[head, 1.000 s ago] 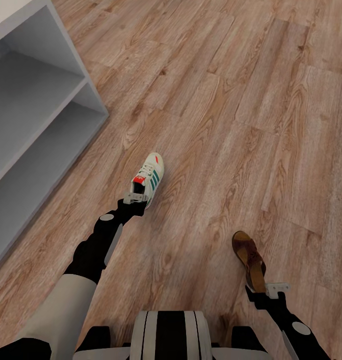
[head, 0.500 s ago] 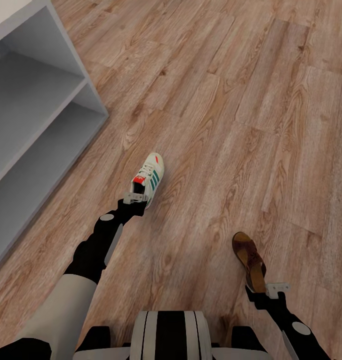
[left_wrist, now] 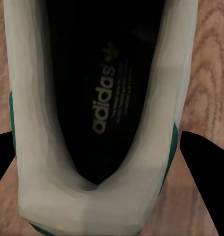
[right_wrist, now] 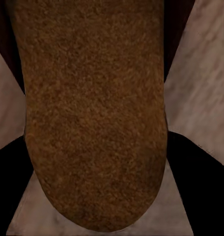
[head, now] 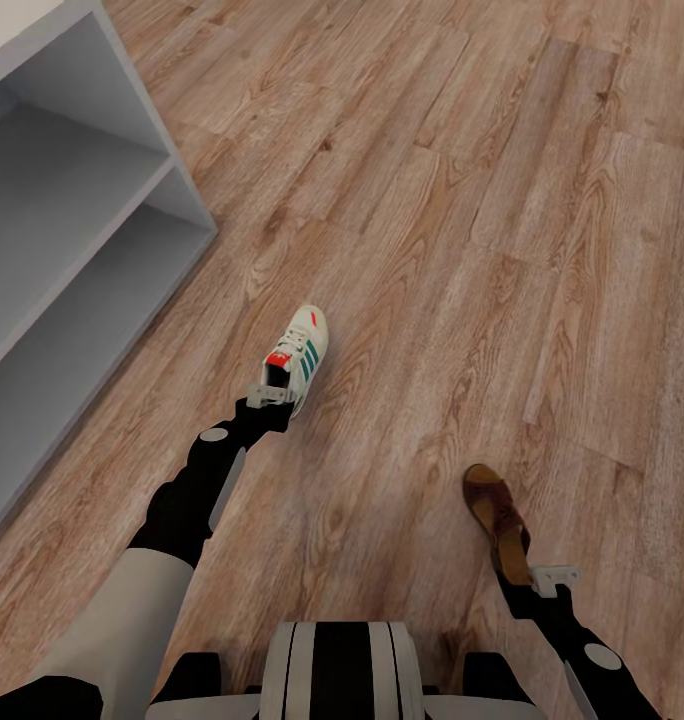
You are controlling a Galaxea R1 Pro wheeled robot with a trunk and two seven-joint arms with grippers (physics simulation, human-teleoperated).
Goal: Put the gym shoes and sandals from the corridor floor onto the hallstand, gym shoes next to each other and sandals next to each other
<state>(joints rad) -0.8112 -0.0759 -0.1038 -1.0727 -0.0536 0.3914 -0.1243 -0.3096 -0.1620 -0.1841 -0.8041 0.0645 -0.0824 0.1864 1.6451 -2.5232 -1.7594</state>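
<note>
Hallstand [head: 72, 200] left | plank floor [head: 462, 200] | left fingers [left_wrist: 205, 167] clamp sneaker [head: 300, 352] | right fingers [right_wrist: 190, 172] clamp sandal [head: 497, 515]

We see even, diffuse light with soft shadows inside the hallstand [head: 72, 220]; the corridor floor [head: 462, 200] shows no glare. Both wrist views look blurred, perhaps from closeness.

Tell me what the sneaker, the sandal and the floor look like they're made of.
Gym shoe: smooth matte white upper, probably leather or synthetic, green stripes. Sandal: brown, leather-like; insole grainy in the right wrist view, perhaps suede. Corridor floor: wood-grain planks, real or laminate unclear.
</note>
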